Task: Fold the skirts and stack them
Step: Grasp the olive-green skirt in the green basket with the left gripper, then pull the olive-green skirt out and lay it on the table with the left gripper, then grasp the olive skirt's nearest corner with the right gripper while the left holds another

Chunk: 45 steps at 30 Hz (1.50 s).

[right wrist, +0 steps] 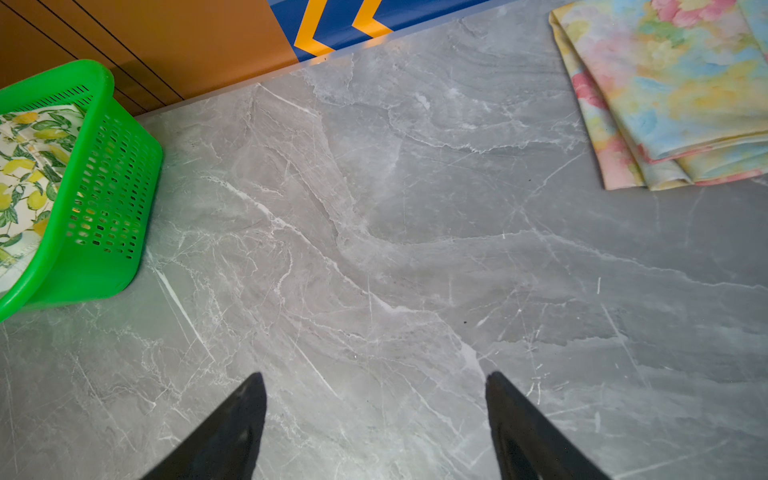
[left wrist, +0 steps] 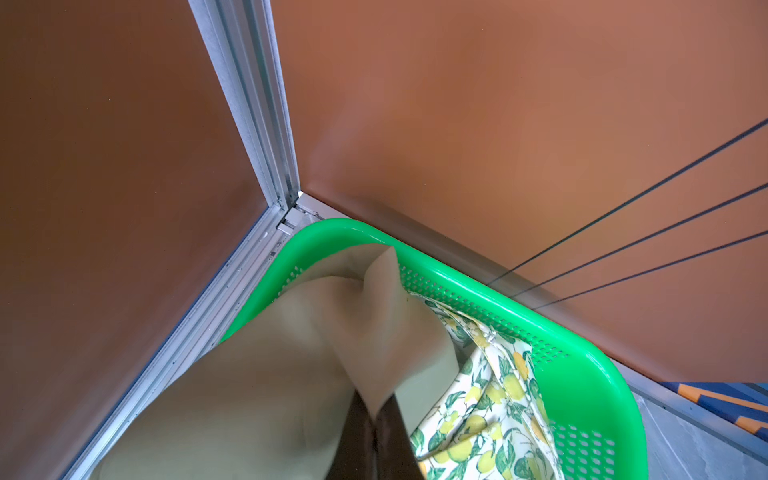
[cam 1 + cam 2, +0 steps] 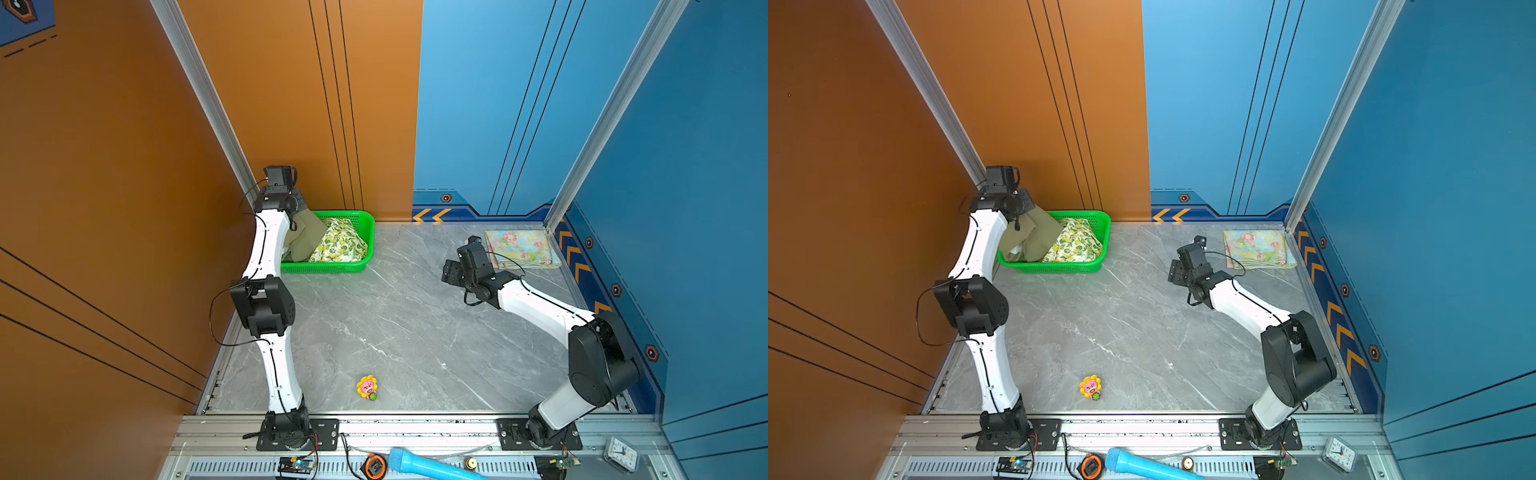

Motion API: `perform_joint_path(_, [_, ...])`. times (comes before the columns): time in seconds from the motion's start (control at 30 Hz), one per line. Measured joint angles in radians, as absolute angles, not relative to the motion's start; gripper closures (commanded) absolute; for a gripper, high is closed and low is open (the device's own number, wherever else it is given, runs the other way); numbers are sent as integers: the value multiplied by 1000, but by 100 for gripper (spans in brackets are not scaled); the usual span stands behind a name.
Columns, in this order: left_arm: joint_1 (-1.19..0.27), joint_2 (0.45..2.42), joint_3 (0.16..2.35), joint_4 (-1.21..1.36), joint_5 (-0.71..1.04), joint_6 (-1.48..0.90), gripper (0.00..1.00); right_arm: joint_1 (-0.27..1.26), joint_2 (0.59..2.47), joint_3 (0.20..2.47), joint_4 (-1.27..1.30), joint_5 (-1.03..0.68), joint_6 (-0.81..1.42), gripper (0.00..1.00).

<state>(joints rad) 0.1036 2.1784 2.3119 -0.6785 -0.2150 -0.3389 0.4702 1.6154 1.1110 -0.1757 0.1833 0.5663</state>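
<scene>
- Far left: the left gripper [image 2: 376, 409] pinches the olive skirt [image 3: 305, 239] tight, its top lifted above the green basket [image 3: 365, 232]; the lemon skirt [image 3: 338, 243] lies inside.
- Likely step: pulling it out. Next, carry it to the bare table [image 3: 395, 324].
- The right gripper [image 1: 374, 376] gapes empty near the folded floral skirt [image 3: 521, 248], far right.
- The left arm hides the basket's left end.
</scene>
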Motion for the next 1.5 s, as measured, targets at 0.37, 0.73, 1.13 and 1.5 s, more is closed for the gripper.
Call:
perform_joint_path(0.37, [87,2137,2384,-693,-240,-304,100,465,1615,1110,-176,184,591,17])
perform_joint_path(0.73, [-111,1882,2348,-648,-185,-230,100,454,1485,1049,-176,188,619,17])
perform_joint_path(1.13, [-474,1625,1931,-509,-92,-273,100,369,1129,903,-257,223,663,17])
perform_joint_path(1.5, [-642,1699,1466,-355,-39,-400,23,336,926,832,-483,156,675,16])
